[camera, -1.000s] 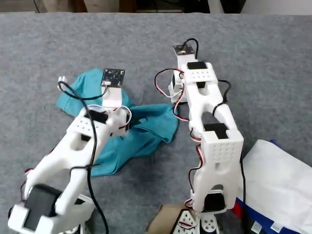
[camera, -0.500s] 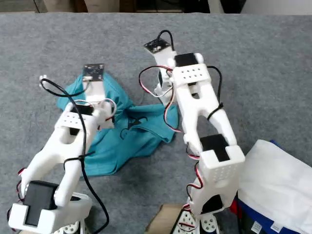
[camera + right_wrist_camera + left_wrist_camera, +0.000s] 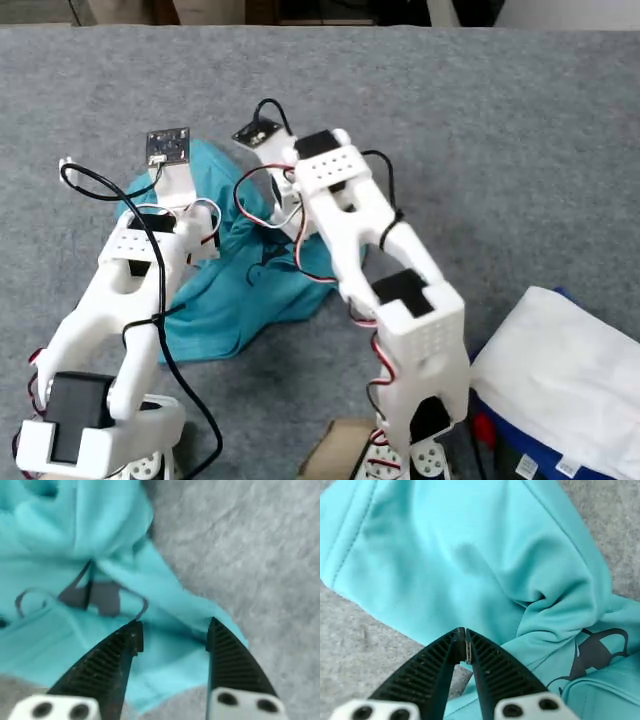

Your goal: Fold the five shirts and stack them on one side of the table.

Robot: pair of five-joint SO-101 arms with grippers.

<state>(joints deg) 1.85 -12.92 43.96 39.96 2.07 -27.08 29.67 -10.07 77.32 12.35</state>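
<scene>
A crumpled teal shirt (image 3: 250, 285) with a dark print lies on the grey table between my two arms. The left gripper (image 3: 463, 641) is shut, its tips just above the shirt (image 3: 470, 555) near one edge, and I see no fabric pinched between them. In the high view the left arm (image 3: 140, 260) stands over the shirt's left part. The right gripper (image 3: 173, 629) is open and hovers low over the shirt (image 3: 100, 540) by its print, close to where the fabric meets the bare table. The right arm (image 3: 340, 210) leans across the shirt's upper right.
A white folded cloth (image 3: 565, 375) lies at the front right over a blue item (image 3: 520, 450). A brown cardboard piece (image 3: 335, 455) sits at the front edge between the arm bases. The grey table cover (image 3: 520, 150) is bare at the back and right.
Both arms have swung left. The right arm came from the bare table onto the shirt's upper right part. The shirt lies about as it did before.
</scene>
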